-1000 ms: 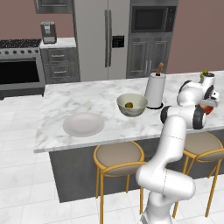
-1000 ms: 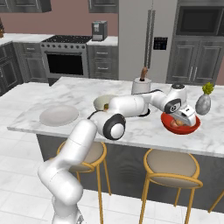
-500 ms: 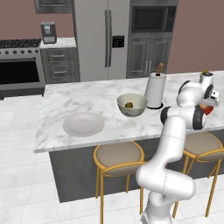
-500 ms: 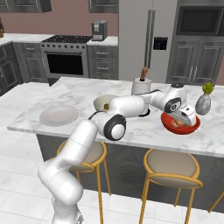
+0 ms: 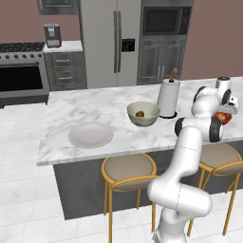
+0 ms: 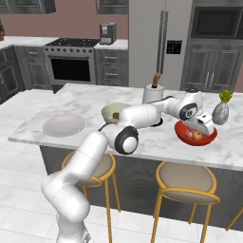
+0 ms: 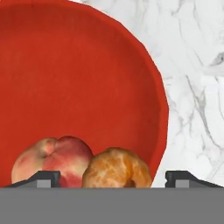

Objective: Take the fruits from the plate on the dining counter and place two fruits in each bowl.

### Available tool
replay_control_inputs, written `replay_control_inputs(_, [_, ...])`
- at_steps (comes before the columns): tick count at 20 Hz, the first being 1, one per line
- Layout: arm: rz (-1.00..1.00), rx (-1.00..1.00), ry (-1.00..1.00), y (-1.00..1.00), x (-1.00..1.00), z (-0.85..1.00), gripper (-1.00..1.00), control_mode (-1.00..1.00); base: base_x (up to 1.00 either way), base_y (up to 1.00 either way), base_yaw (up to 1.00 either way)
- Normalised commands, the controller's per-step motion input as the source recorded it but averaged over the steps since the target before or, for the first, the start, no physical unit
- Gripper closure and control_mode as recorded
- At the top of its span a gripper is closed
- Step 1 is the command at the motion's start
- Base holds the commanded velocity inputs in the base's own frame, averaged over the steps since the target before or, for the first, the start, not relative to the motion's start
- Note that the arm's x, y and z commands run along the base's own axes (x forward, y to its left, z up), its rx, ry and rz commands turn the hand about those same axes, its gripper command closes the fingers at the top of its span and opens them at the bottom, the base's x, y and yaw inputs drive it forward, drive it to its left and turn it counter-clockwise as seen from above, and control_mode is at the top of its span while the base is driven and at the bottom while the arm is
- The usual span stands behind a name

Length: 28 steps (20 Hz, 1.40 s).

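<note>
At the bottom of the hand view, the tool (image 7: pixel 112 177) is seen spread wide, its two dark tips standing far apart with nothing pinched between them; a second earlier the jaws were pressed together, so the orange-brown fruit (image 7: pixel 116 169) has evidently just been let go. That fruit lies touching the reddish fruit (image 7: pixel 51 161) inside the red bowl (image 7: pixel 78 74), toward the lower middle of the frame. The red bowl's share of two is therefore judged complete. Both fruits are cut off at their lower edge, so whether they have come fully to rest cannot be told. Farther off, in the right base view, the tool (image 6: pixel 205 124) hangs just above the red bowl (image 6: pixel 182 133) at right of centre on the tabletop (image 6: pixel 71 97). The beige bowl (image 5: pixel 143 114) stands mid-frame in the left base view with a small fruit (image 5: pixel 140 114) showing inside; whether a second one lies beside it is too small to make out. The pale plate (image 5: pixel 90 135), left of centre, appears bare, which would suggest the task is at or near its end.
</note>
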Motion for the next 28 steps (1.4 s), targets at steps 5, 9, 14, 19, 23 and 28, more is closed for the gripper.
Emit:
replay_control_inputs(5, [0.0, 0.0, 0.0, -0.07, -0.06, 0.09, -1.0, -1.0, 0.0, 0.0, 0.0])
replay_control_inputs(9, [0.0, 0.01, -0.01, 0.01, -0.05, 0.5, -1.0, -1.0, 0.0, 0.0, 0.0])
replay_control_inputs(14, [0.0, 0.0, -0.02, 0.25, -0.39, 0.18, -1.0, -1.0, 0.0, 0.0, 0.0])
replay_control_inputs(19, [0.0, 0.0, 0.0, 0.58, -0.66, -0.09, -1.0, -1.0, 0.0, 0.0, 0.0])
replay_control_inputs(23, [0.0, 0.0, 0.0, 0.72, -0.73, -0.2, -1.0, -1.0, 0.0, 0.0, 0.0])
replay_control_inputs(28, [0.0, -0.03, -0.01, 0.77, -0.76, -0.2, -1.0, -1.0, 0.0, 0.0, 0.0])
